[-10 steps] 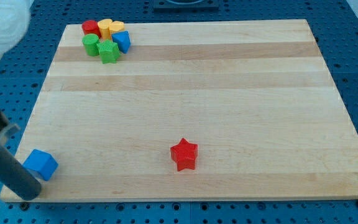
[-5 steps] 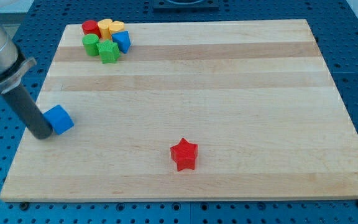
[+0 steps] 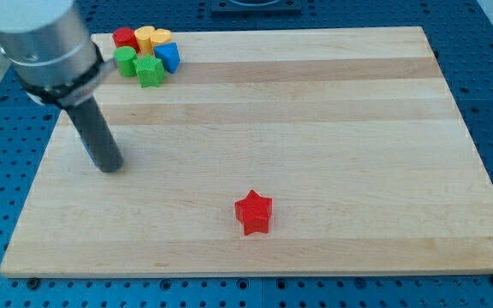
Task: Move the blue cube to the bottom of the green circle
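Tip mid-left — blue cube barely seen — green circle well above.

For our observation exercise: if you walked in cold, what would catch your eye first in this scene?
The big grey arm with its dark rod dominates the view's left, my tip resting on the wooden board. A lone red star sits near the bottom centre. A tight cluster of coloured blocks crowds the top-left corner.

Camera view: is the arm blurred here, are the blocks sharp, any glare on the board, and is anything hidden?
Camera view: the board is evenly lit with no glare; the red star and the cluster round the green circle are sharp, with only faint shadows. The arm's pale upper body is slightly soft; the rod is sharp down to my tip. The loose blue cube barely shows, mostly behind the rod.
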